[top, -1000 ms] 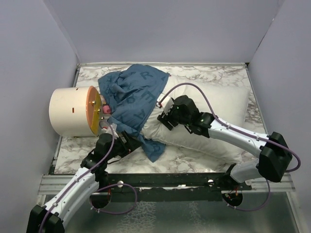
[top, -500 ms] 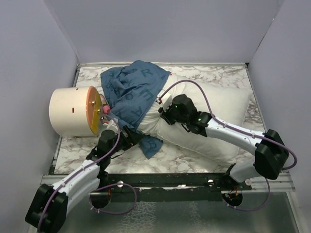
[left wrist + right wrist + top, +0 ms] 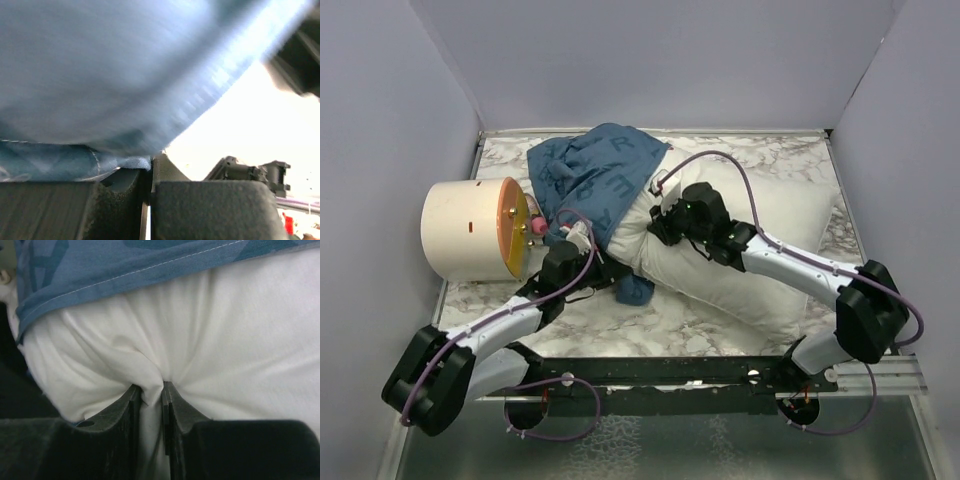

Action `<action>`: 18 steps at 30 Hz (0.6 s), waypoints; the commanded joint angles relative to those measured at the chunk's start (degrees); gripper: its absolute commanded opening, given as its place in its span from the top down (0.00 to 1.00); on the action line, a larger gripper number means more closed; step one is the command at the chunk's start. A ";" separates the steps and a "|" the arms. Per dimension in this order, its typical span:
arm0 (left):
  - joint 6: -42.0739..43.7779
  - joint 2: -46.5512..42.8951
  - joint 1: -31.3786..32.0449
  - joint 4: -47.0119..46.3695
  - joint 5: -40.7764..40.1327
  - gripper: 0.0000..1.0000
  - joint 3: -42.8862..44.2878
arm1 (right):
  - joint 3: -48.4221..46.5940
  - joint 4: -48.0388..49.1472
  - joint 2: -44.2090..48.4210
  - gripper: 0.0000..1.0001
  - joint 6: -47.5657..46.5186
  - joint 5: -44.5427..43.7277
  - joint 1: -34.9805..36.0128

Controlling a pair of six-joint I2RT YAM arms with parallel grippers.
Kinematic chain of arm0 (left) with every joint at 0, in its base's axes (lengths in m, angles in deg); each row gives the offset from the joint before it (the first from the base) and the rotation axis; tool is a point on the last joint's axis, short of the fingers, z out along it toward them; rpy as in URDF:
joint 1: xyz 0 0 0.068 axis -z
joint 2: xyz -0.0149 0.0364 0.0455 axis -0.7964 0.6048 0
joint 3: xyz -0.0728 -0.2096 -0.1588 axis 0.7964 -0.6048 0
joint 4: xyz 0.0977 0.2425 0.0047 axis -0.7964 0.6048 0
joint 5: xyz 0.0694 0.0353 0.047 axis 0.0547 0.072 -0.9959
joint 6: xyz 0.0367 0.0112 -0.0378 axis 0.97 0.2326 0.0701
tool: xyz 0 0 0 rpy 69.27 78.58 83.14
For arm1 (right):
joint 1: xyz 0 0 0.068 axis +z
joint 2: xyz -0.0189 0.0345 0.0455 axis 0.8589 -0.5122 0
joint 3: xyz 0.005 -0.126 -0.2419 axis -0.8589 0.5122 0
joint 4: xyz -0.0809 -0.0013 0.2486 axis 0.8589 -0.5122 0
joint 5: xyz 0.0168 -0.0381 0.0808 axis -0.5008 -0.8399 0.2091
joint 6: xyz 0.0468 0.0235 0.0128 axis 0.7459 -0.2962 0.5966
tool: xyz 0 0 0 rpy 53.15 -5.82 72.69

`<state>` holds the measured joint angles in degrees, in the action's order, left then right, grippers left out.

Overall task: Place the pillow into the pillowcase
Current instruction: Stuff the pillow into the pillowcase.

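Step in hand, as I judged it: working the mouth of the case over the pillow's left end. To do it well, I would hold the left gripper [image 3: 151,165] firm on the hem of the floppy blue letter-printed fabric pillowcase [image 3: 600,180] and draw that hem rightward, low along the marbled table [image 3: 705,325]. Meanwhile the right gripper [image 3: 151,387] would feed the plump white fabric pillow [image 3: 760,270] leftward into the opening. The two pulls should oppose each other evenly, since a thin hem may slip from a narrow nip and a bunched corner may jam at the mouth. Left jaws: together, with the blue hem caught at their tips, just beside white cloth. The pillowcase lay draped over the pillow's left end, near a cream cylinder with an orange face [image 3: 470,228]; how much of the pillow was truly inside it, I could not tell. The pillow lay slantwise across the table, its right part bare. Right jaws: nearly together, clamped on a pinched fold of the pillow's white cloth, just below the case's stitched edge.
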<state>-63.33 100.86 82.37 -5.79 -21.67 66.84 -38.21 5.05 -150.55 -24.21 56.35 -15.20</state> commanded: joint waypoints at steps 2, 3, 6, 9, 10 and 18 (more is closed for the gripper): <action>0.23 -9.60 6.97 4.03 2.79 1.00 7.34 | -8.05 9.51 -7.86 0.99 8.22 1.66 -2.70; -0.94 -10.53 7.28 3.31 3.65 1.00 7.20 | -10.03 11.01 -9.50 0.99 9.53 1.72 -2.84; -5.15 -10.70 7.57 -2.25 6.12 1.00 4.67 | -14.65 14.89 -12.96 0.99 12.67 2.95 -2.85; -6.49 -7.71 8.43 -6.63 7.42 1.00 3.20 | -14.24 18.73 -16.23 0.99 16.73 1.83 -2.86; -6.45 -6.31 8.59 -7.82 7.70 1.00 3.05 | -13.07 19.74 -17.28 0.99 18.06 1.28 -2.85; -5.31 2.89 8.74 -12.55 8.96 1.00 2.23 | 2.08 27.10 -18.67 0.99 18.08 8.75 -2.90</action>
<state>-68.01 102.30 89.30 -11.67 -20.75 68.52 -44.99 29.44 -167.80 -6.49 58.73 -18.53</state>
